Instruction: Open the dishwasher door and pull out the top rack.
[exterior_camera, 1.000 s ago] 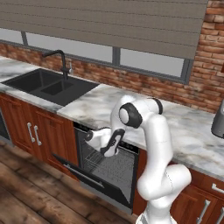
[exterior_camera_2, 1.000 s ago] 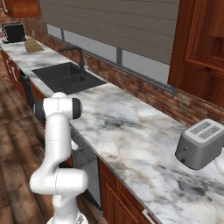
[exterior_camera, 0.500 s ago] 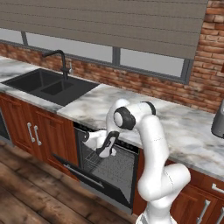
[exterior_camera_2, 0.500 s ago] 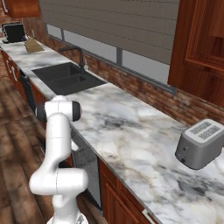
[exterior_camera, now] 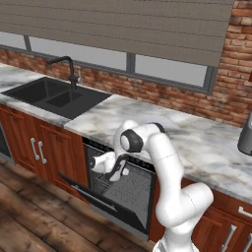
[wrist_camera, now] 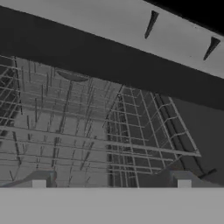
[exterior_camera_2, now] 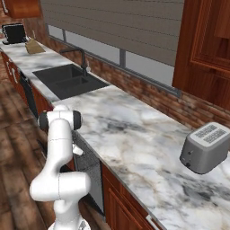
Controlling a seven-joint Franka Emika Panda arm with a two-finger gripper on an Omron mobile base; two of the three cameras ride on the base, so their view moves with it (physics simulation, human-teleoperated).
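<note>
Dishwasher interior [wrist_camera: 109, 65]: gripper [wrist_camera: 111, 183] wide, empty.

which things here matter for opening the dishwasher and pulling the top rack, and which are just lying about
Job: dishwasher door, hanging open; top rack, wire grid in front of the open gripper.

Lying about: sink, faucet, toaster, wooden cabinet doors.

A black double sink [exterior_camera: 51, 98] with a black faucet [exterior_camera: 66, 69] is set into a marble counter [exterior_camera: 197, 142] below a brick wall [exterior_camera: 221, 103] and a shuttered window [exterior_camera: 123, 29]. A grey toaster [exterior_camera_2: 205, 147] sits on the counter near a tall reddish-brown cabinet [exterior_camera_2: 202, 54]. Wooden cabinet doors [exterior_camera: 34, 147] with silver handles stand over a plank floor [exterior_camera: 29, 216].
</note>
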